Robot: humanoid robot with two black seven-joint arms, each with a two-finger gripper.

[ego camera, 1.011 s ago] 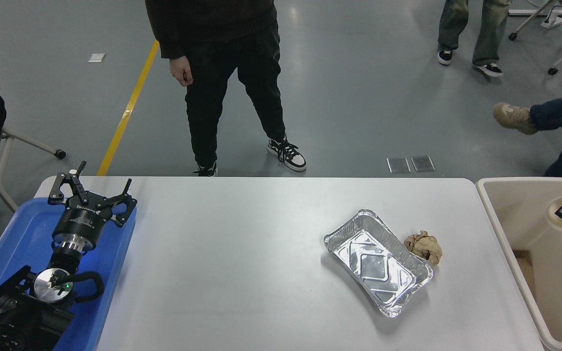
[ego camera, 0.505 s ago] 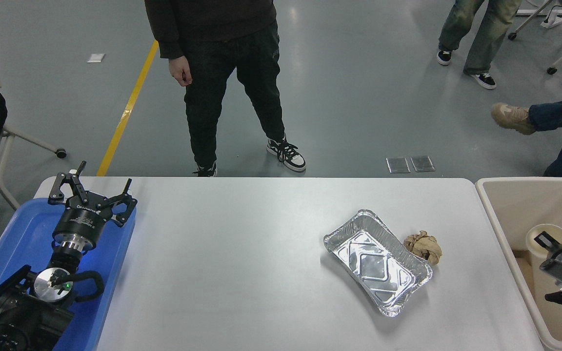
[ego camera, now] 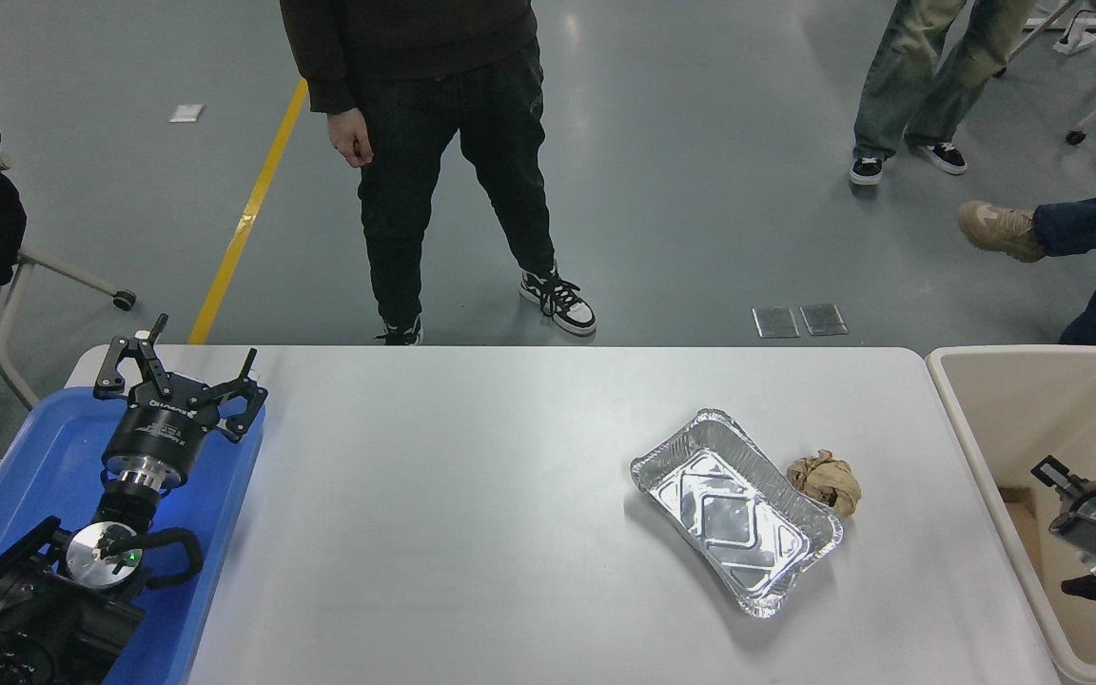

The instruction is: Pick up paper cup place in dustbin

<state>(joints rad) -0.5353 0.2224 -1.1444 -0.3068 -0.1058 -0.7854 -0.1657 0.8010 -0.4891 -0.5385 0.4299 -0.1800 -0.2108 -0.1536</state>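
Note:
The paper cup does not show anywhere in the head view. The beige dustbin [ego camera: 1024, 400] stands off the table's right end. My right gripper [ego camera: 1062, 528] comes in from the right edge and hangs inside the dustbin's opening, open and holding nothing. My left gripper [ego camera: 186, 366] is parked at the lower left over a blue tray [ego camera: 44, 447], open and empty.
A silver foil tray [ego camera: 738, 509] lies right of the table's middle, with a crumpled brown paper ball [ego camera: 826, 481] touching its far right side. A person [ego camera: 434, 143] stands at the table's far edge. Other people's legs show at the top right.
The right gripper carried the cup down and left over the dustbin. The cup was in its fingers half a second ago; now the fingers are empty and the cup is out of sight.

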